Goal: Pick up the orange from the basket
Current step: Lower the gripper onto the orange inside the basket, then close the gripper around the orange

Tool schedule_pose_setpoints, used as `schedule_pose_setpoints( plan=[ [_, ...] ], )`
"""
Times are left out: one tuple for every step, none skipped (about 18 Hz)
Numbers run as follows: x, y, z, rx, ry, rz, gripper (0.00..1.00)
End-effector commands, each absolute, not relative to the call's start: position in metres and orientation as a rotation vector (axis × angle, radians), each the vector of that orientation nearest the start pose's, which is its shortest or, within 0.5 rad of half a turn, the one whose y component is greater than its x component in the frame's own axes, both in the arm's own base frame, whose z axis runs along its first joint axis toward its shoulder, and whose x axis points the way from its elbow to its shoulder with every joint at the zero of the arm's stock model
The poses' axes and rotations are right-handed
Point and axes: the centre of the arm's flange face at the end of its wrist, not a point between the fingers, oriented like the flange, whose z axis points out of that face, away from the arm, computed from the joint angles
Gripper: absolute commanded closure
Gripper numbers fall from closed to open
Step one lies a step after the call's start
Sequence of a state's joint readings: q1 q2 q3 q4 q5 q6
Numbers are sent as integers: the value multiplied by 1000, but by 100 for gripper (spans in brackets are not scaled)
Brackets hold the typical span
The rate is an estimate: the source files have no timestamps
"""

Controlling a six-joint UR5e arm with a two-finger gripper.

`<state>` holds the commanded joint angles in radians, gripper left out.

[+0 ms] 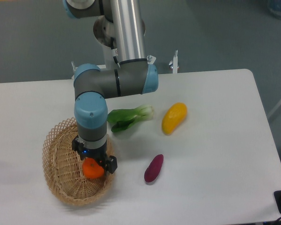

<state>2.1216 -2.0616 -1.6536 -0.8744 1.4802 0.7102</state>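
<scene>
The orange (92,169) is a small bright-orange fruit inside the tan wicker basket (58,164) at the front left of the table. My gripper (93,166) points straight down into the basket, right over the orange. Its black body hides the top of the orange, but the jaws are open, not closed on the fruit. The orange appears low in the basket, near its right side.
A green leafy vegetable (129,117) lies just right of the basket's back rim. A yellow mango-like fruit (173,117) lies further right. A purple eggplant-like piece (153,168) lies right of the basket. The table's front edge is close to the basket.
</scene>
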Motion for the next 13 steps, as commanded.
schedule_pose_setpoints(
  plan=[
    [-213, 621, 234, -2989, 249, -1, 0],
    [-209, 622, 231, -2993, 253, -4, 0],
    [-205, 623, 230, -2996, 262, -9, 0],
    [-204, 623, 230, -2994, 265, -13, 0],
    [-201, 625, 230, -2991, 267, -19, 0],
    [-200, 625, 229, -2992, 269, -21, 0],
    [-199, 625, 228, -2993, 267, -24, 0],
    [-200, 625, 228, -2994, 265, -22, 0],
    [-199, 626, 226, -2997, 272, -23, 0],
    [-197, 627, 220, -3004, 283, -24, 0],
    [-197, 629, 216, -3008, 288, -23, 0],
    [-200, 631, 212, -3021, 283, -8, 0],
    [-198, 633, 207, -3035, 285, 4, 0]
  ],
)
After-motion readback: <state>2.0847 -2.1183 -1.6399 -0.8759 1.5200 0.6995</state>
